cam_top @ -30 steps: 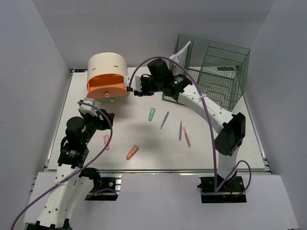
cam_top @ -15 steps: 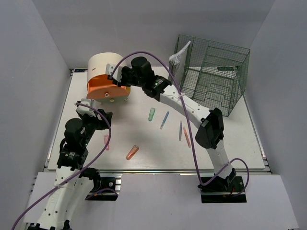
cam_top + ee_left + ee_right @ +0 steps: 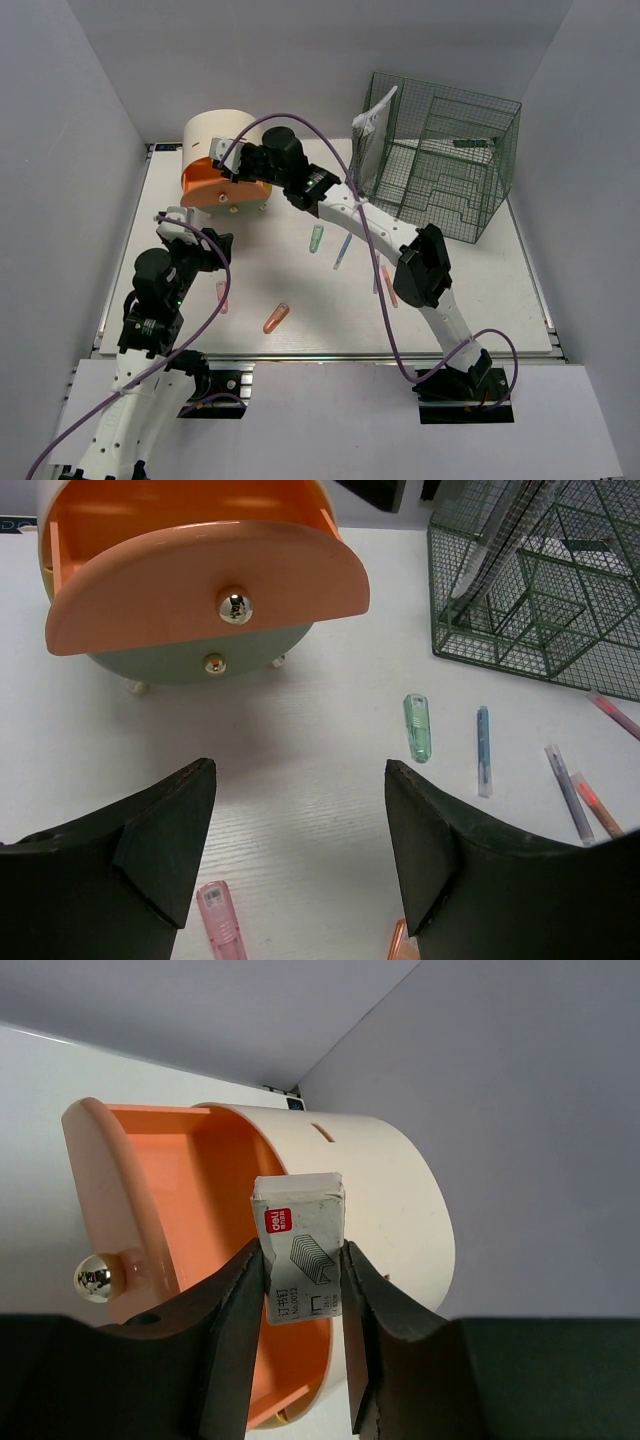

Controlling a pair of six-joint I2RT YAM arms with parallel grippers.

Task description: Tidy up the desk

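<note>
The white desk (image 3: 470,300) holds a cream-and-orange round drawer box (image 3: 222,135) at the back left, with its orange drawer (image 3: 205,190) pulled open. My right gripper (image 3: 235,170) reaches over that drawer. In the right wrist view it (image 3: 300,1255) is shut on a small grey staple box (image 3: 297,1210), held upright just above the open drawer (image 3: 200,1190). My left gripper (image 3: 205,250) hovers well above the desk in front of the drawer box. Its jaws (image 3: 300,850) stand wide open and empty. A pink tube (image 3: 218,920) lies below them.
A green wire rack (image 3: 440,160) stands at the back right. Loose on the desk lie a green tube (image 3: 317,238), a blue pen (image 3: 343,250), a pink tube (image 3: 222,296), an orange tube (image 3: 275,318) and two pens (image 3: 388,288) partly under the right arm.
My right arm has swung left from beside the wire rack to over the open orange drawer. The left arm has hardly moved.
</note>
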